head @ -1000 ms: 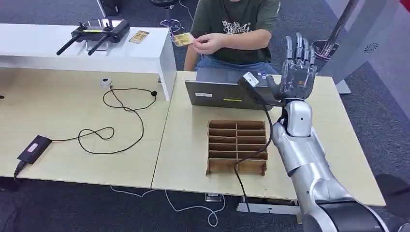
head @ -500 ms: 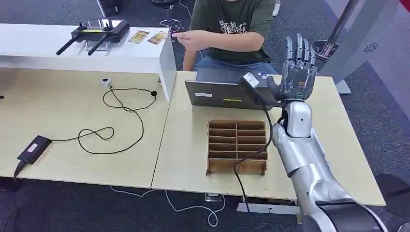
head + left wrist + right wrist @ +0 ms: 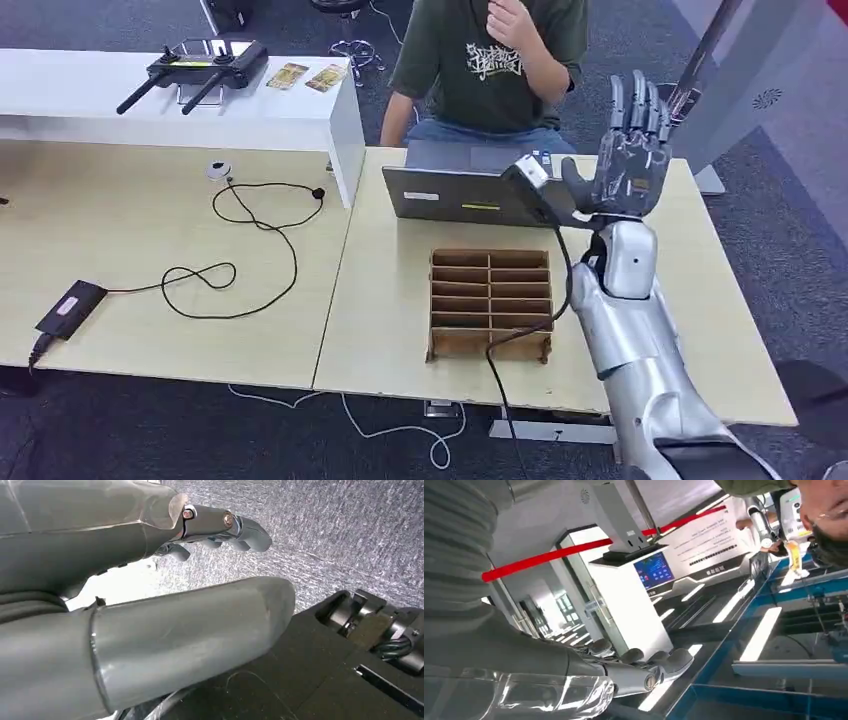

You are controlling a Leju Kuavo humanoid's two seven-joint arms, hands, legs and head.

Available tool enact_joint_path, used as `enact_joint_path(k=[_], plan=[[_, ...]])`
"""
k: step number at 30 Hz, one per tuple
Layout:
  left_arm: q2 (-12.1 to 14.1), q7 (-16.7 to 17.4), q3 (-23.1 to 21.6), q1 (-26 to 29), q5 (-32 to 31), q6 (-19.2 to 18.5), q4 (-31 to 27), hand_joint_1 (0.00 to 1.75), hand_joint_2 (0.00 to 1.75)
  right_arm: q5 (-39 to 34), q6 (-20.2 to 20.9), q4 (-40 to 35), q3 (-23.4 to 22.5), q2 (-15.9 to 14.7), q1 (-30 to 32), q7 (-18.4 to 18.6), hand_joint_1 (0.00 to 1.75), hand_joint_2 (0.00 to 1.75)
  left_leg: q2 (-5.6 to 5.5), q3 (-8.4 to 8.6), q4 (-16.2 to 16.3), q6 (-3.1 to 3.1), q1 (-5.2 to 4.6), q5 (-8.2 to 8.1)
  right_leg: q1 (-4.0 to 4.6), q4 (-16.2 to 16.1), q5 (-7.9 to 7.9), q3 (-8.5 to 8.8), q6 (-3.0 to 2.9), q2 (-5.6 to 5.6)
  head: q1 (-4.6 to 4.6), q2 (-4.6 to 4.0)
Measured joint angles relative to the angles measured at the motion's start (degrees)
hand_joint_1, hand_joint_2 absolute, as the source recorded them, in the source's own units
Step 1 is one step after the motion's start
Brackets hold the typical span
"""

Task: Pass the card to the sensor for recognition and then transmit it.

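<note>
Two yellowish cards lie side by side on the white shelf [image 3: 250, 110] at the back left, one card [image 3: 288, 75] next to the other card [image 3: 326, 77]. My right hand [image 3: 630, 150] is raised above the table's right side, to the right of the laptop [image 3: 455, 192], fingers straight up and apart, holding nothing. In the right wrist view my right hand [image 3: 574, 680] is stretched out and empty. My left hand [image 3: 100, 535] hangs over grey carpet, fingers extended, nothing in it. A small round device [image 3: 219, 170] and a black box [image 3: 70, 305] sit on a cable on the left table.
A person [image 3: 490, 60] sits behind the laptop with one hand raised to the face. A cardboard divider tray [image 3: 490, 303] stands in front of the laptop. A black controller with antennas [image 3: 205, 62] rests on the shelf. A cable runs from my right wrist over the tray.
The person laid the held card on the white shelf beside the first card, then lifted that hand to the face. My right hand shifted slightly right and up, still empty.
</note>
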Motion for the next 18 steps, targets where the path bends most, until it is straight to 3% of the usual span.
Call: enact_joint_path(k=[18], plan=[[0.3,0.5,0.5,0.0,-0.5,0.0,0.0,0.0,0.0,1.4,0.0,-14.3,-1.7,-1.1,10.4,0.5,0.0,1.75,0.0,-0.01,0.0,0.0,0.0,-0.01,0.0,0.0,-0.01,-0.01,0.0,0.0,0.0,0.0]])
